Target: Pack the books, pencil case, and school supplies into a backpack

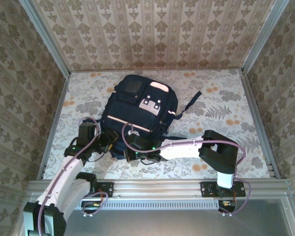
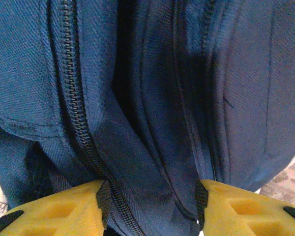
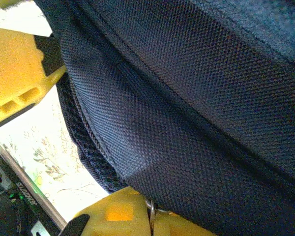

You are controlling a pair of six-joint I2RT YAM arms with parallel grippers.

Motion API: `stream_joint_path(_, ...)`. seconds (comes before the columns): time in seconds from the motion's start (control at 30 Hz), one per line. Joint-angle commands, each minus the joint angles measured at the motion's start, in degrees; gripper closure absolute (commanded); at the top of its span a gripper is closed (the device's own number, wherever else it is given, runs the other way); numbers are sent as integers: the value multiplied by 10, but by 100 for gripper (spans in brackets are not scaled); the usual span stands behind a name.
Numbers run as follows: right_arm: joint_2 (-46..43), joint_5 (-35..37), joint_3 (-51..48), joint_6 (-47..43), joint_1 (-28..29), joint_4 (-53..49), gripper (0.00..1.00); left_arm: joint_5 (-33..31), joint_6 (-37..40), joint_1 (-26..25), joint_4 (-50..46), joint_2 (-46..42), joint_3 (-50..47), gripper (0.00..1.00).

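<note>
The navy backpack [image 1: 137, 110] lies flat in the middle of the table, with its pockets facing up. Both grippers are at its near edge. My left gripper [image 1: 107, 142] has its yellow fingers [image 2: 64, 211] on either side of a thick fold of backpack fabric [image 2: 152, 147], next to a dark zipper [image 2: 76, 113]; both pads touch the cloth. My right gripper [image 3: 151, 223] is open around a thick part of the backpack's mesh-weave fabric [image 3: 187, 113], with a small metal ring beside one finger. The books, pencil case and school supplies are out of view.
A dark strap [image 1: 191, 101] trails off the backpack's right side over the floral tabletop [image 1: 226, 113]. Patterned walls close in the table at the left, back and right. A metal rail [image 1: 162, 189] runs along the near edge.
</note>
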Motion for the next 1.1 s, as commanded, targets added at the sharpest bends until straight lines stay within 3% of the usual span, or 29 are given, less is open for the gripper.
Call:
stream_joint_path(0.0, 5, 5, -1, 5, 1, 16, 100, -20, -10, -7, 28, 10, -4, 58)
stream_joint_path(0.27, -19, 35, -40, 2, 2, 8, 100, -50, 19, -3, -6, 12, 25, 83)
stream_joint_path(0.6, -71, 81, -113, -9, -3, 4, 100, -48, 32, 21, -23, 12, 27, 87)
stream_joint_path(1.07, -119, 92, -161, -26, -14, -14, 100, -43, 53, 36, -38, 8, 38, 90)
